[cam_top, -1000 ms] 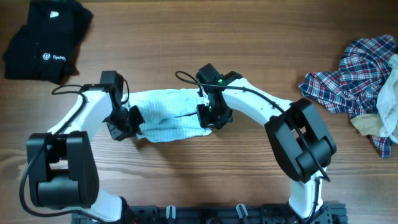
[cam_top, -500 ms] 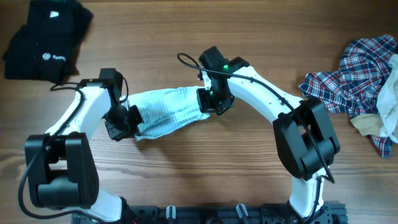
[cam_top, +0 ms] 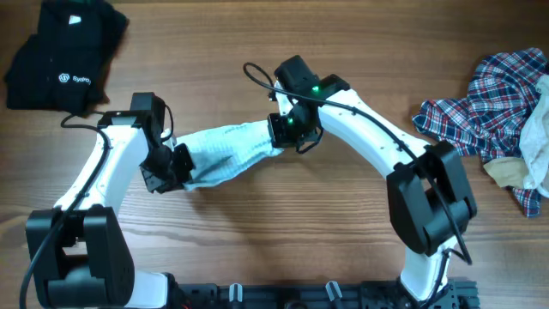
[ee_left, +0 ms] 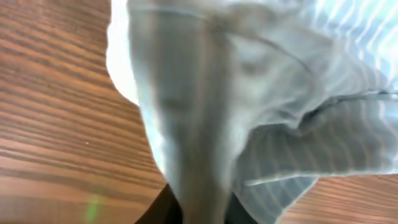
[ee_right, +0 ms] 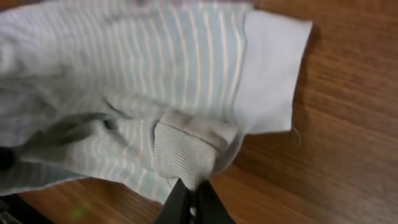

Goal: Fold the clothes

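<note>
The pale-blue striped garment (cam_top: 227, 153) was strung out as a twisted band between my two claws, over the wooden table (cam_top: 283, 232). One end was at each claw, and the cloth slanted from the nearer left one up to the farther right one. Whether its middle touched the wood, I could not tell. My right claw (cam_top: 281, 136) was clamped together on it, and the right wrist view showed the fingertips pinching a ribbed fold of the cloth. The stripes fanned out ahead of that claw, and a white hem band (ee_right: 270, 74) hung just off to its right above bare wood. My left claw (cam_top: 176, 167) sat at the garment's other end, right up against the fabric. In the left wrist view the cloth draped close and blurred over the claw, filling most of the frame, with wood grain showing off to its left. Whether those jaws stood apart or together, I could not tell. Further out, a black logo garment (cam_top: 64, 56) lay well apart from my left claw, away beyond it toward the far left corner. A red-blue-white plaid shirt (cam_top: 485, 103) was heaped well off to the right of my right claw, at the table's edge. A beige piece (cam_top: 539, 129) touched the shirt on the side farthest from the claw.
</note>
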{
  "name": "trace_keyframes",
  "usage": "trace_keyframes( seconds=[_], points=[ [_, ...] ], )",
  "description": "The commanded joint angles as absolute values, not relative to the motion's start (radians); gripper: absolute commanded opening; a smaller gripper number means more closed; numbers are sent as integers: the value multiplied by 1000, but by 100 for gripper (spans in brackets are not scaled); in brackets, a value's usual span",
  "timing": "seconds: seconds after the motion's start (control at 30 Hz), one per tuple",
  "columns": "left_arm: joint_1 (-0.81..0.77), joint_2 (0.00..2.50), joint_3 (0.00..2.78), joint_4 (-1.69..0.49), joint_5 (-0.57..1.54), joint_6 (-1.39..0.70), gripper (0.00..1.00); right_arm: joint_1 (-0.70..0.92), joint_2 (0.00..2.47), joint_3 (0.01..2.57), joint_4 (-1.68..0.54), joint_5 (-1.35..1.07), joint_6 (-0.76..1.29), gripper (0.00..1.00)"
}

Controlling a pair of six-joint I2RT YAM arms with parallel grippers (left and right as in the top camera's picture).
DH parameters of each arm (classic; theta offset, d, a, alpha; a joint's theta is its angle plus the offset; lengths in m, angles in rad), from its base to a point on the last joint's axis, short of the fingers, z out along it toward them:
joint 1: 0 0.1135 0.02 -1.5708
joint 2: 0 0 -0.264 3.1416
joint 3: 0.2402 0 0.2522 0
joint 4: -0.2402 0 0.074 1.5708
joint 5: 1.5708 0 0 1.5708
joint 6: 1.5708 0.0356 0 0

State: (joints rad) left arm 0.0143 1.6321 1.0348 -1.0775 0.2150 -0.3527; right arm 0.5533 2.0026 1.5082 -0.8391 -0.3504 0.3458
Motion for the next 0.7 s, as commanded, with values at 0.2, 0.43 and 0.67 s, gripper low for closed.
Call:
trace_keyframes(
  seconds=[0.2,0.43,0.67],
  points=[
    [18,1612,1055,-968,220,-344,13,510,1978,1526,-732,-365,344,4],
    [18,1612,1055,-905,220,-344,8,471,1979,1526,-700,-362,343,4],
    [18,1612,1055,-848,220,-347,12,472,1981,1526,-681,-313,344,4]
  ],
)
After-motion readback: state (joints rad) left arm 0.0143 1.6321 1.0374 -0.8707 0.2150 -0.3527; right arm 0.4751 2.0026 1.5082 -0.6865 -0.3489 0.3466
